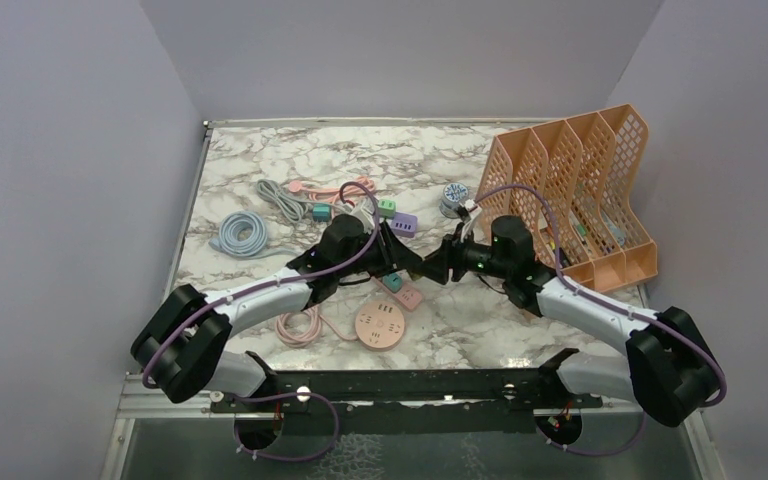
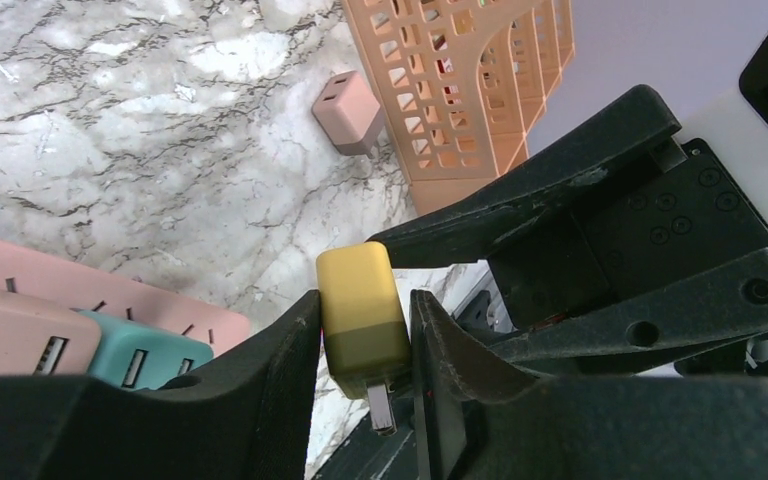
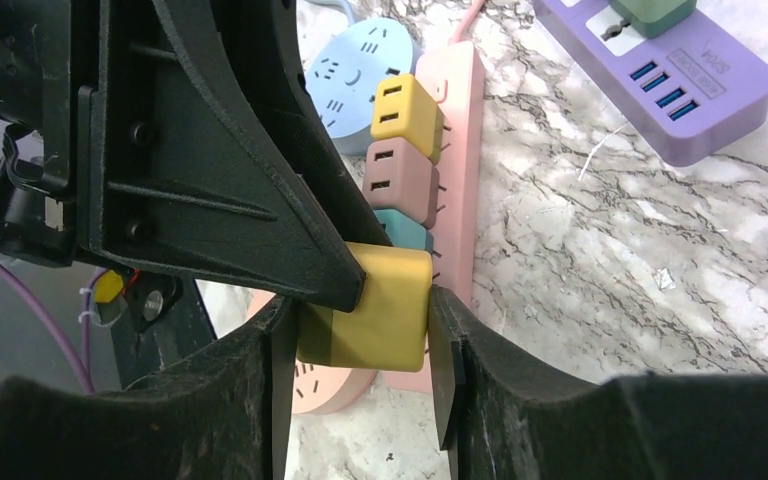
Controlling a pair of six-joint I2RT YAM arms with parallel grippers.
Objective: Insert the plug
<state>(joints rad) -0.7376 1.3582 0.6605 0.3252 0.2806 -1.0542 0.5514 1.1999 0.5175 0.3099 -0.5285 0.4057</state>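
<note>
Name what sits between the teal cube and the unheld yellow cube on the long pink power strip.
A dusty-pink plastic charger cube, seen in the right wrist view.

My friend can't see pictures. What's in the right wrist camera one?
A yellow plug is clamped in the jaws of the left gripper, and the right gripper is opening around it. Behind lies a pink power strip with three plugs in it, on a marble table.

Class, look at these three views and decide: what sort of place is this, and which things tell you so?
Probably a robot test bench: a marble-patterned tabletop boxed in by plain lilac walls, two robot arms mounted on a black rail, and a purple plastic power strip among several laid out.
</note>
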